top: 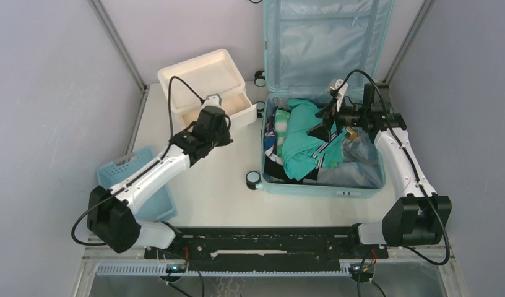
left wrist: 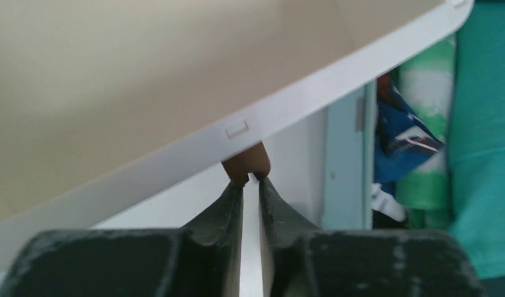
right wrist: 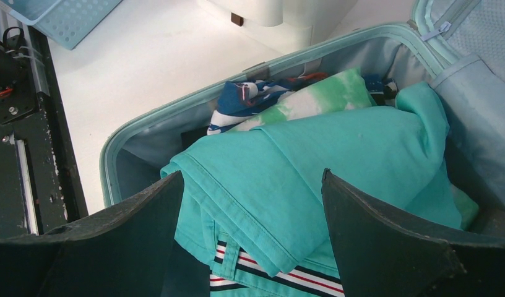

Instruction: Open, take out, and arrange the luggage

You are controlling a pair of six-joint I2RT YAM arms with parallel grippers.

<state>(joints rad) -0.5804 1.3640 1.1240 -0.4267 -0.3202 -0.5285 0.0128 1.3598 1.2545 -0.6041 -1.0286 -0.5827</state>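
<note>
Far left: blue basket (top: 120, 167) on the table (top: 207, 185), partly under the left arm. Left jaws are at the white drawer unit (top: 200, 71), nearly closed, tips on its brown handle (left wrist: 245, 164). Reads as a pinch; the drawer stands pulled out. Suitcase (top: 315, 187) sits right of centre on the table, lid up against the back wall, lower half stuffed with clothes. Right jaws are wide open, holding nothing, hanging over the teal garment (right wrist: 336, 161) on top of the pile, one finger either side of it. Handling guess: shell is stiff, bulky and on wheels, so it may roll if shoved; leave it alone. Contents look soft, light and floppy, likely to drape and drag neighbours. Pinch the teal piece at a thick fold or hem, not flat cloth, then lift straight up.
</note>
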